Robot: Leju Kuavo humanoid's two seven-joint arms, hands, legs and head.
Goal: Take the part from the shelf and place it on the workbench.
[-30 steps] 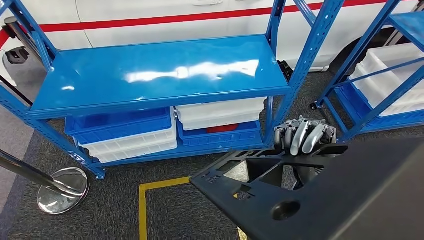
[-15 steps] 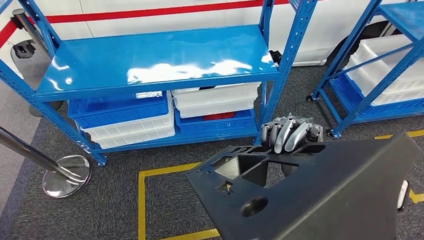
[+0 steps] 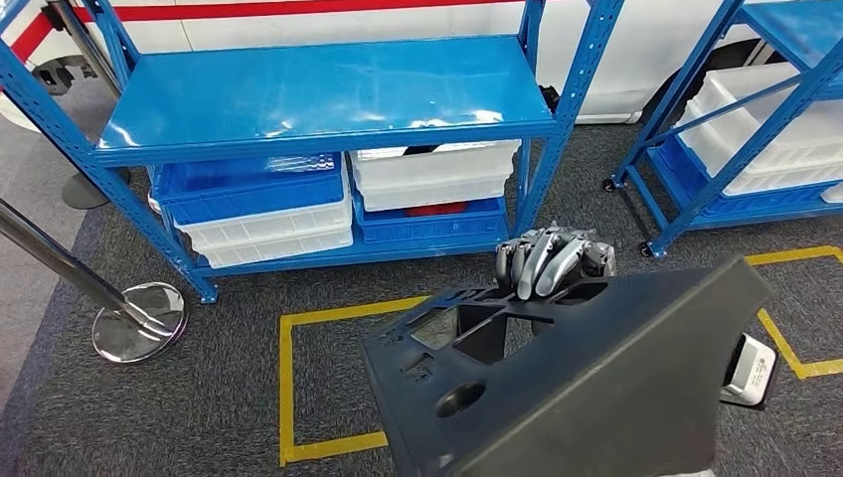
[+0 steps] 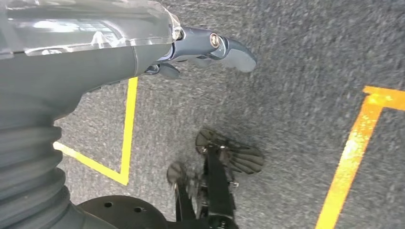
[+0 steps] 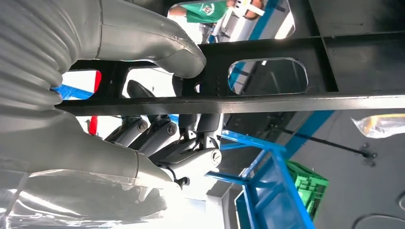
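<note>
A large black moulded part with cut-outs and a round hole fills the lower right of the head view, held above the floor. My right hand grips its far edge, fingers curled over the rim. In the right wrist view the thumb and the dark fingers clamp a black bar of the part from both sides. My left hand hangs over grey carpet, fingers stretched out and holding nothing. The blue shelf stands ahead with a bare top deck.
Blue and white bins sit on the shelf's lower level. A second blue rack with white bins stands at the right. A chrome stanchion base is at the left. Yellow tape marks the carpet. A white vehicle body is behind.
The whole view has shifted: the shelf now sits higher and farther off, and more carpet and yellow tape show. The part stays in my right hand throughout.
</note>
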